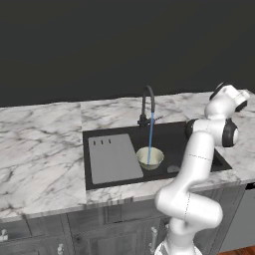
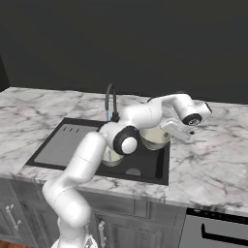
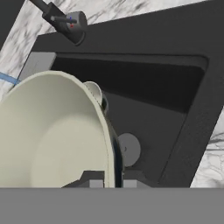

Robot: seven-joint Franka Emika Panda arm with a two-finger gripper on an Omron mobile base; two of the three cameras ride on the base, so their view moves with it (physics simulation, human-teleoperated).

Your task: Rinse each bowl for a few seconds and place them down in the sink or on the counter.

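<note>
The claw (image 3: pixel 114 183) pinches the rim of one bowl (image 3: pixel 52 131), holding it above the sink (image 3: pixel 175 105). The other bowl (image 1: pixel 150 158) sits in the basin under the faucet's (image 1: pixel 148 102) water stream.

We see a counter (image 1: pixel 45 134) of white marble with grey veins, smooth and faintly polished. The sink (image 1: pixel 174 137) looks matt black, its drainboard (image 1: pixel 113 158) flat grey. Both bowls (image 1: pixel 150 158) (image 3: pixel 52 135) have a smooth, plain beige glaze. The faucet (image 1: pixel 148 104) looks like dark metal.
</note>
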